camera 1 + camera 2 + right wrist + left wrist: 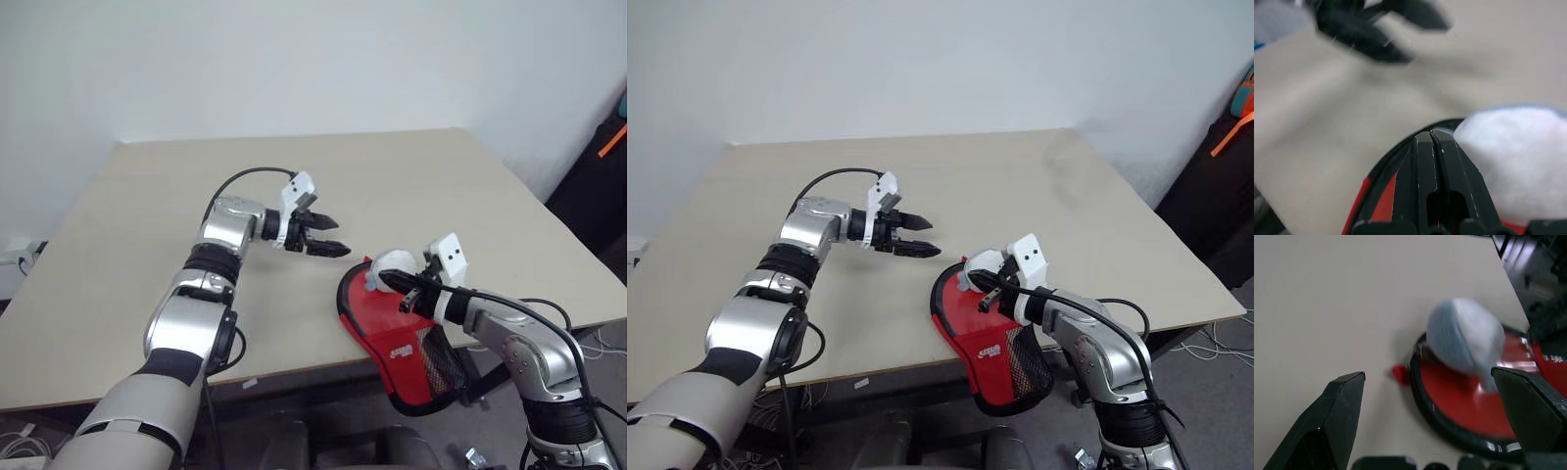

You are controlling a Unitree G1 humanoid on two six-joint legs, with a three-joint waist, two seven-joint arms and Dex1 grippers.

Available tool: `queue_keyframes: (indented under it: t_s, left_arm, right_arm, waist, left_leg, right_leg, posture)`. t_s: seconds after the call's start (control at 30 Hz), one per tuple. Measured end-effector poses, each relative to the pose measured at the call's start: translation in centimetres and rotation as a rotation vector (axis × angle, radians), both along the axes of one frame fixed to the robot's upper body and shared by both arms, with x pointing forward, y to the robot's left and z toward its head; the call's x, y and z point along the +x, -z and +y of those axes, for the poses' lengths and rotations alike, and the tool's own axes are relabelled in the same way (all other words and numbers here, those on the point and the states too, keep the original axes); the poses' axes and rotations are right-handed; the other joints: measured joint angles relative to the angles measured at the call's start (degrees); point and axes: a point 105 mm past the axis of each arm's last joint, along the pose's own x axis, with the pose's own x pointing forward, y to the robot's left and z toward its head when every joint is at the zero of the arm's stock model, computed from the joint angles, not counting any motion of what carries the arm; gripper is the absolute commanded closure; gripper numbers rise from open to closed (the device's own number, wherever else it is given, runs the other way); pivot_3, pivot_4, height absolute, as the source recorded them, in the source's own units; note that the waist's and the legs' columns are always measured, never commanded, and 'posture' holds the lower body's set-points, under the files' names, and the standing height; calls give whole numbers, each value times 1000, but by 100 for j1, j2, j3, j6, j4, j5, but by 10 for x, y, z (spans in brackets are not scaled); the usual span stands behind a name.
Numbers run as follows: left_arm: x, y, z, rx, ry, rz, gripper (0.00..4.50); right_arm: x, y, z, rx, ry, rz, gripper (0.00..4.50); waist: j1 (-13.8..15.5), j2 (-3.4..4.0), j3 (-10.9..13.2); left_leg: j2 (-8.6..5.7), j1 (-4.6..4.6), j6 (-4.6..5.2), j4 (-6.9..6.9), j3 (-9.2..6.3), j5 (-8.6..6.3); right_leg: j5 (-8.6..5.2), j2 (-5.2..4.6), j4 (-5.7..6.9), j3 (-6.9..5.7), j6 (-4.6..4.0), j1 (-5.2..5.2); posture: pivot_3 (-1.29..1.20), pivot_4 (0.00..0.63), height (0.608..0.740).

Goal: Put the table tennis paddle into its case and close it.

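Plain white wall behind a beige tabletop (118, 255); dark furniture with an orange strap (612, 140) at far right. Left gripper (328, 238) hovers above the tabletop, jaws apart, holding nothing, just left of the case (387, 323). Case lies at the near edge, its mesh-pocket end hanging over the edge. A white lump (389, 264) sits on the case's far end. Right gripper (392, 281), jaws together, reaches over the case beside the lump. Paddle: cannot tell where.
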Motion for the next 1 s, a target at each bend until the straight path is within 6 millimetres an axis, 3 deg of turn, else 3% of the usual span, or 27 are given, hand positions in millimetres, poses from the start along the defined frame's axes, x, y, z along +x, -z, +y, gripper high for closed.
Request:
queue_keyframes:
  t_s: [0.17,0.43,0.53,0.63,0.73,0.9,1.0]
  left_arm:
    - [-21,12,-8,31,65,11,18]
    - [-53,15,-53,-1,187,29,18]
    - [-59,14,-56,-6,192,33,0]
    - [-70,19,-61,10,216,38,0]
    - [-80,36,-66,42,213,56,0]
    - [-86,62,-85,98,157,89,0]
    - [-82,67,-99,81,104,92,0]
  right_arm:
    - [8,-32,-7,97,30,-72,4500]
    - [17,-43,-9,133,70,-95,4500]
    - [18,-43,-9,143,71,-89,3923]
    - [22,-41,-9,151,72,-73,2904]
    - [29,-41,-10,141,86,-69,1825]
    - [51,-14,-16,11,170,11,1825]
    - [51,1,-12,-27,157,69,1825]
  waist:
    - [12,0,0]
    - [-3,5,-1]
    - [-10,8,-2]
    - [-9,10,-2]
    - [-3,11,-3]
    - [11,12,-3]
    - [4,17,-4]
  left_leg:
    - [0,0,1,3,1,0]
    - [3,1,22,1,2,13]
    - [3,2,22,1,2,13]
    - [3,2,23,1,3,13]
    - [3,3,24,2,3,14]
    - [1,2,26,4,3,15]
    - [1,3,27,2,2,16]
  right_leg:
    - [0,-1,0,0,-2,3]
    - [-1,3,2,1,-3,0]
    - [-1,4,1,3,-4,0]
    - [-1,4,1,5,-4,1]
    - [-4,3,1,4,-10,2]
    - [-4,3,1,4,-12,2]
    - [-2,4,1,5,-6,1]
  posture:
    - [0,0,740]
    - [0,0,740]
    - [0,0,740]
    - [0,0,740]
    - [0,0,740]
    - [0,0,740]
    - [0,0,740]
